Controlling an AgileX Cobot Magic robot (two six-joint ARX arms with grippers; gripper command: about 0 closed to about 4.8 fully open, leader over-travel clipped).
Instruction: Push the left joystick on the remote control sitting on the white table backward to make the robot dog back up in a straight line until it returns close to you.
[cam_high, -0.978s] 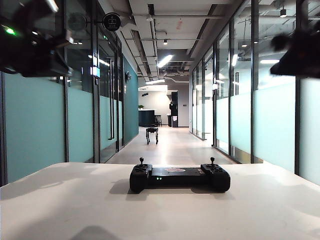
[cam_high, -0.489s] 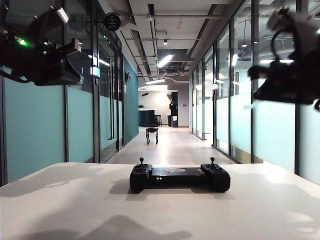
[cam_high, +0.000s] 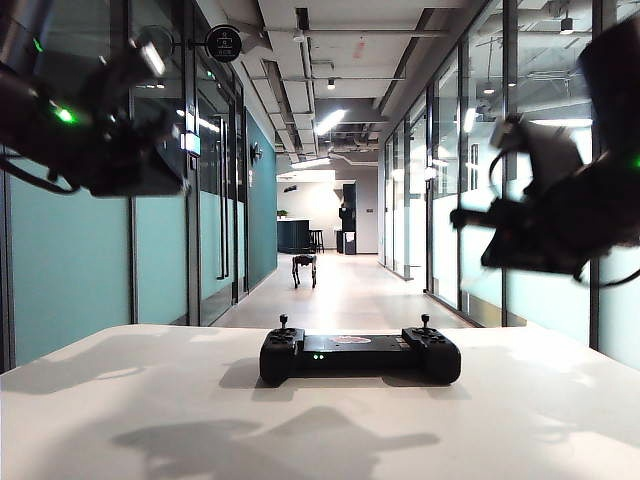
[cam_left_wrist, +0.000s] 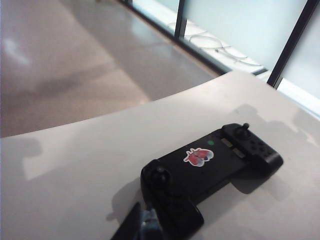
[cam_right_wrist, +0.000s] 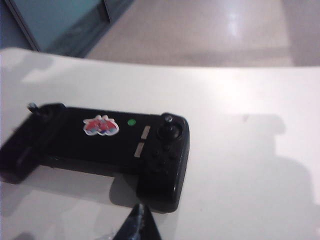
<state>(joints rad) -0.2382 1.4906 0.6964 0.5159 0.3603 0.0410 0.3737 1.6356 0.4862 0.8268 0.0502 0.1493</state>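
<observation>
Remote control (cam_high: 360, 355) on white table (cam_high: 150, 400), left joystick (cam_high: 282, 322) untouched, left gripper (cam_left_wrist: 142, 225) above it, opening unclear, right gripper (cam_right_wrist: 137, 222) closed overhead, red sticker (cam_left_wrist: 198, 156) unreadable

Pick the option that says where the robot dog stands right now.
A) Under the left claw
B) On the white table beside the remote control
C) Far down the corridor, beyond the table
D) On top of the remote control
C: the robot dog stands small on the corridor floor, well beyond the remote control lying on the white table.
</observation>
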